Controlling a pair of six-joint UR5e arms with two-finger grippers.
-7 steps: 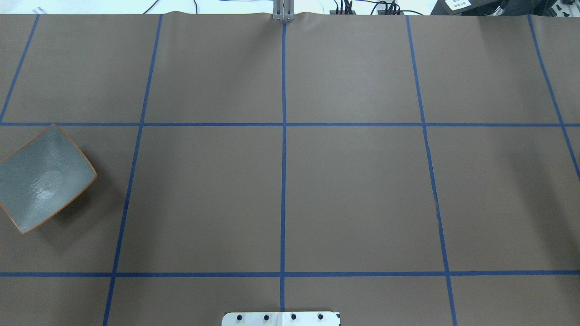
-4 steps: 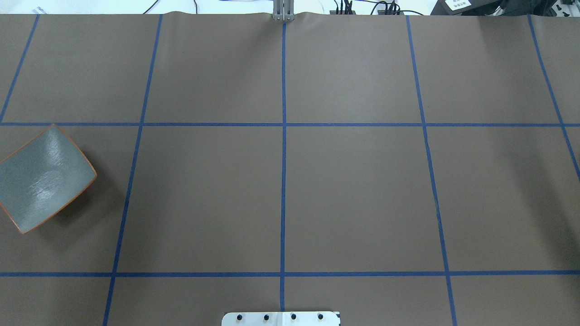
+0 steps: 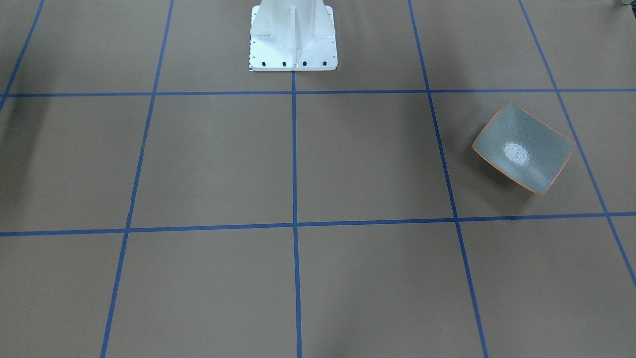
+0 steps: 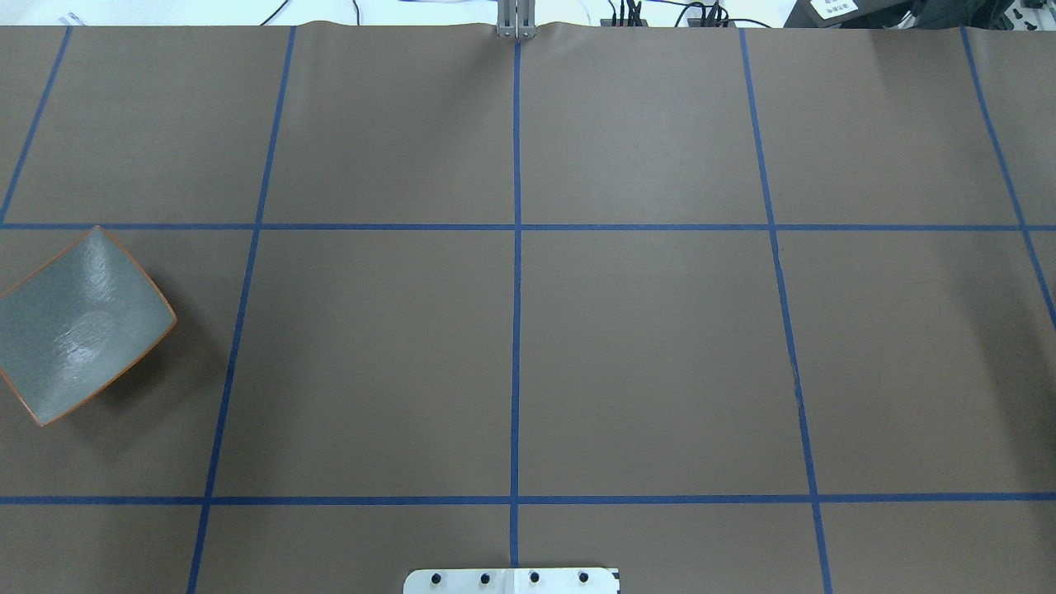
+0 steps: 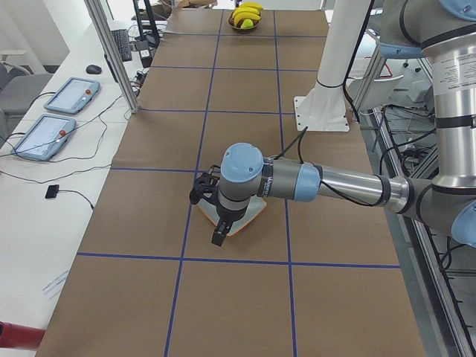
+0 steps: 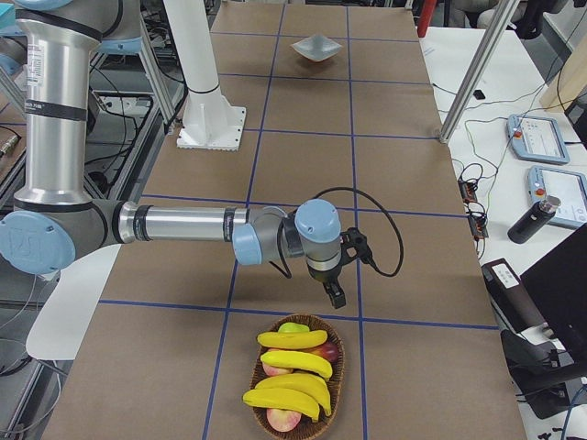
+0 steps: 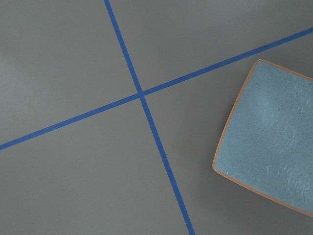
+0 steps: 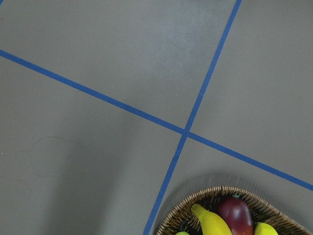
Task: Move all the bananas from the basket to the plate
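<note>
The grey-green plate (image 4: 78, 326) with an orange rim lies bare at the table's left side, also seen in the front view (image 3: 521, 149) and the left wrist view (image 7: 269, 152). Four yellow bananas (image 6: 295, 365) lie in a wicker basket (image 6: 341, 367) at the right end, over other fruit; one banana (image 8: 212, 223) shows in the right wrist view. My left gripper (image 5: 218, 236) hangs over the plate's edge (image 5: 249, 216). My right gripper (image 6: 336, 297) hovers just short of the basket. I cannot tell whether either is open or shut.
The white robot base (image 3: 293, 37) stands at the robot's side of the table. A dark red fruit (image 8: 236, 215) sits in the basket (image 8: 220, 191). Tablets (image 5: 72, 95) and cables lie on the side table, beyond a metal post (image 5: 111, 52).
</note>
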